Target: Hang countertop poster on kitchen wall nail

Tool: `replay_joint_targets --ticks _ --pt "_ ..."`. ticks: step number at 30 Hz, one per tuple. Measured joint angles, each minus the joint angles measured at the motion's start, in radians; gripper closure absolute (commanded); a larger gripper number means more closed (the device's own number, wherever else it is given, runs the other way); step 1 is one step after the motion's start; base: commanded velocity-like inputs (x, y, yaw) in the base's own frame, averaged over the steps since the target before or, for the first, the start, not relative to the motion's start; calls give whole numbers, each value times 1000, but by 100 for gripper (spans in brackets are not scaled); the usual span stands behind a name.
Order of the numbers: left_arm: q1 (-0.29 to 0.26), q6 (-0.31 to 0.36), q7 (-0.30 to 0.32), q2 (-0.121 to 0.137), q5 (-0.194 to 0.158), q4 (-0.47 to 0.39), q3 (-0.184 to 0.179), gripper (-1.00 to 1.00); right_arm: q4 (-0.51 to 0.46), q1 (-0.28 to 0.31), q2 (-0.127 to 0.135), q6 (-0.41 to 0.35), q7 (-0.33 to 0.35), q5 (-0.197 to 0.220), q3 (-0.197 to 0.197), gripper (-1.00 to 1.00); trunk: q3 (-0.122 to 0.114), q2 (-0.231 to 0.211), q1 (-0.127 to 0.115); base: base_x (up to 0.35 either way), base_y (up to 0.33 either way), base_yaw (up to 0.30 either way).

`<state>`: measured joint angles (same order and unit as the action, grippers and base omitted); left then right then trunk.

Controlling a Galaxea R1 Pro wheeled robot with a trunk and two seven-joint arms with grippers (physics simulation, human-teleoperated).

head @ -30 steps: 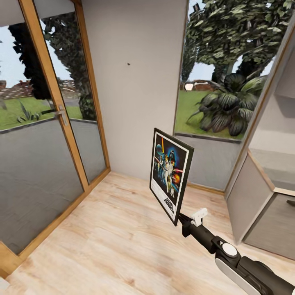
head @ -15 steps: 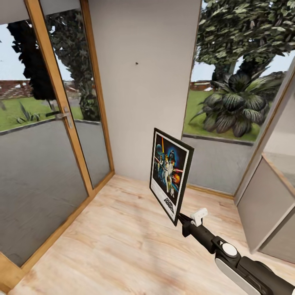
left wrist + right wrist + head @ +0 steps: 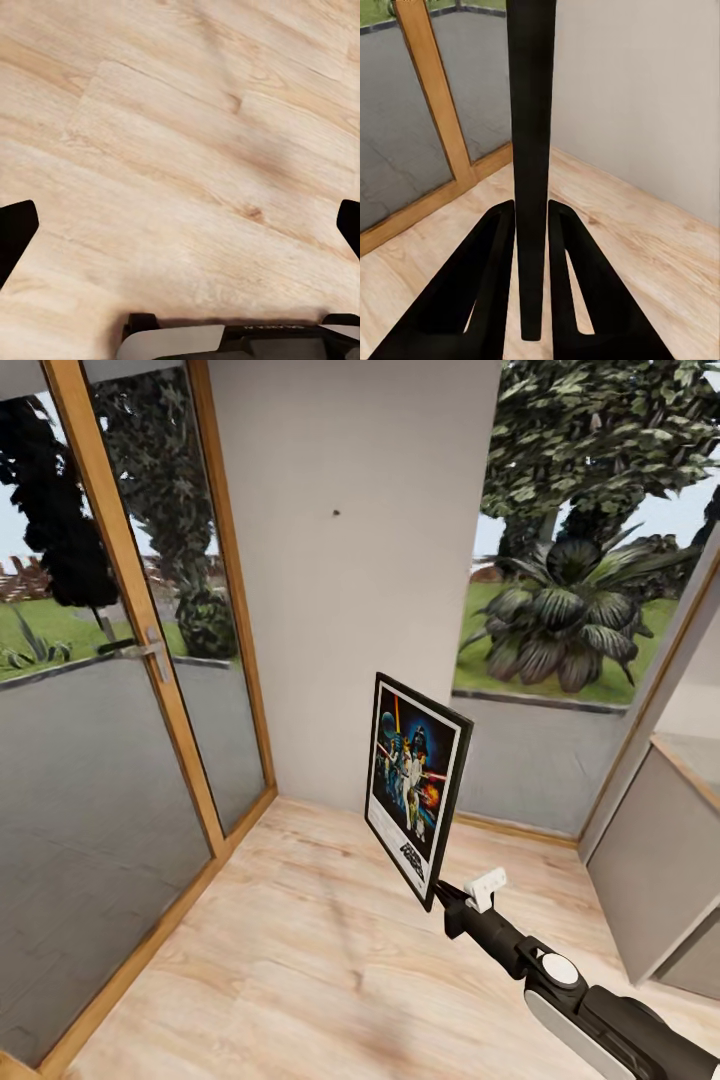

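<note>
The pale wood plank floor [image 3: 300, 960] is spreading across the lower half of the head view, meeting a plain grey wall panel [image 3: 350, 560] at twelve o'clock. A tall glass door with an orange-brown wooden frame [image 3: 150, 660] is standing at nine o'clock, and a window showing a broad-leaved dark green plant [image 3: 560, 620] is sitting at two o'clock. A grey cabinet side [image 3: 660, 860] is showing at four o'clock.

The upright black-framed Star Wars poster [image 3: 417, 785] is hanging in the air near the centre, tilted slightly, its bottom corner sitting in the right hand [image 3: 440, 893], which is reaching in from five o'clock. In the right wrist view, the two black fingers [image 3: 487, 285] are pinching the poster's thin dark edge [image 3: 532, 150] between them.

A small dark wall nail [image 3: 336, 514] is sitting at twelve o'clock, well above the poster.

The left hand [image 3: 180, 225] is hovering over bare floor planks [image 3: 180, 135], its black fingertips [image 3: 15, 225] spread wide apart.
</note>
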<state>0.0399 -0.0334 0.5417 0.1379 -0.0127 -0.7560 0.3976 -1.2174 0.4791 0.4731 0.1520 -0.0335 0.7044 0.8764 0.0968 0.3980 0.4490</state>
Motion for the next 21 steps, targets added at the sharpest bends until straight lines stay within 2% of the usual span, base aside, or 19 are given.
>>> replay_joint_targets --ticks 13,21 --pt "0 0 -1 0 0 0 1 -100 0 0 0 1 0 0 1 100 0 0 0 204 310 -1" --pt "0 0 0 0 0 0 1 -100 0 0 0 1 0 0 0 100 -1 0 0 203 310 -162"
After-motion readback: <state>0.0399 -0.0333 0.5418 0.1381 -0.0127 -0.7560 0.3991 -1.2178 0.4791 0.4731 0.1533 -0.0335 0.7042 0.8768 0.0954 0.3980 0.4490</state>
